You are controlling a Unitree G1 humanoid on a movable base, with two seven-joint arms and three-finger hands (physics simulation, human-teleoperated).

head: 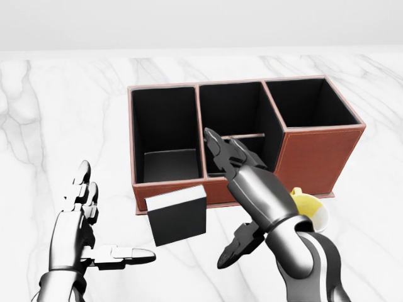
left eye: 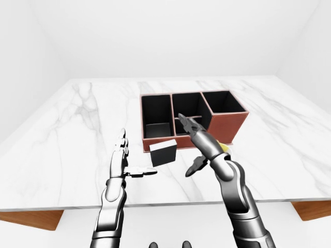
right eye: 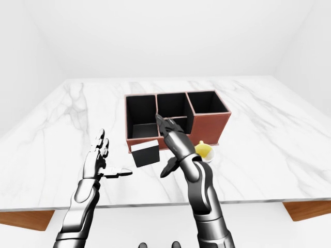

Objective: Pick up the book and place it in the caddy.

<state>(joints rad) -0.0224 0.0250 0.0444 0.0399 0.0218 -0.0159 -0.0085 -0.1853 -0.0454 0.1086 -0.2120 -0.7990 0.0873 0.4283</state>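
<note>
A black book (head: 177, 218) lies on the marble table (head: 63, 126) at lower centre of the head view, just below the brown caddy (head: 315, 160). The right hand (head: 242, 189) hovers right of it, fingers together, empty. The left hand (head: 85, 229) hangs splayed at lower left.

On the tabletop (head: 56, 113) the caddy (head: 315, 160) stands toward the top of the head view, its compartments side by side from left to right, the middle one split by a divider. The book (head: 177, 217) sits just below the caddy's lower left corner, close against its wall. A cup (head: 312, 211) rests at the caddy's lower right corner, partly hidden by the right arm. The left hand (head: 79, 220) is left of the book, apart from it. The right hand (head: 242, 189) is right of the book, its fingertips (head: 214, 143) overlapping the caddy's middle compartment.
</note>
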